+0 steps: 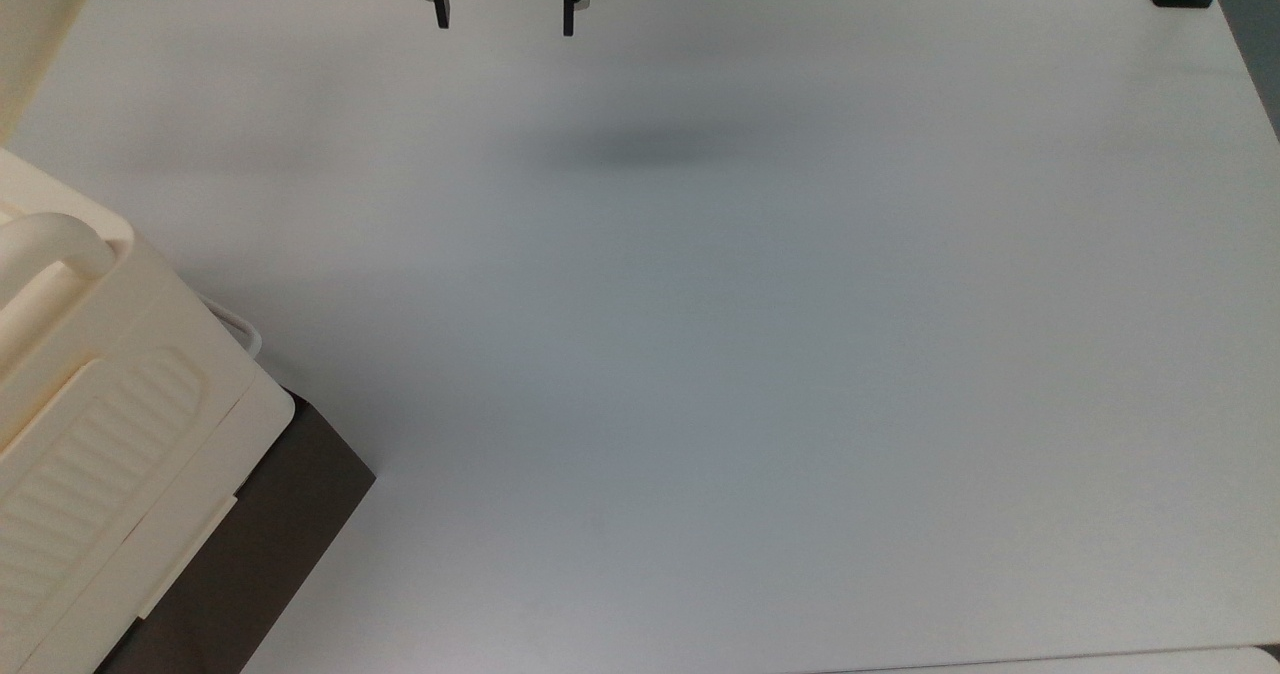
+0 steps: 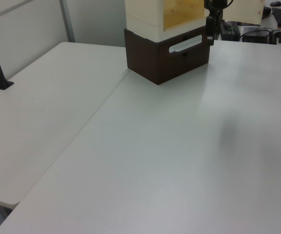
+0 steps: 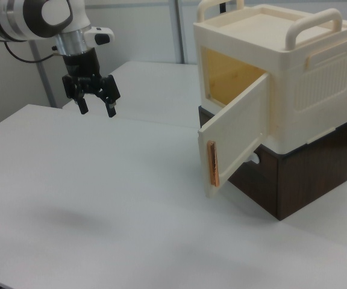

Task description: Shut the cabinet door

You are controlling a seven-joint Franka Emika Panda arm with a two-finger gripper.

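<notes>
Approach not begun. Gripper [image 3: 97, 107], fingers spread and empty, hangs at the right view's upper left, well apart from the cabinet [image 3: 294, 78]. Cabinet door [image 3: 237, 135] stands wide open at centre-right. Next move likely requires reaching its outer face and pushing it shut.

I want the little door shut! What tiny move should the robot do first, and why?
Probably move the pincer across the table toward the door's outer face. In the right view the door hangs wide open from the cabinet, while the open, empty pincer hovers far off on the right view's left, touching nothing. It must get near before it can push.
</notes>
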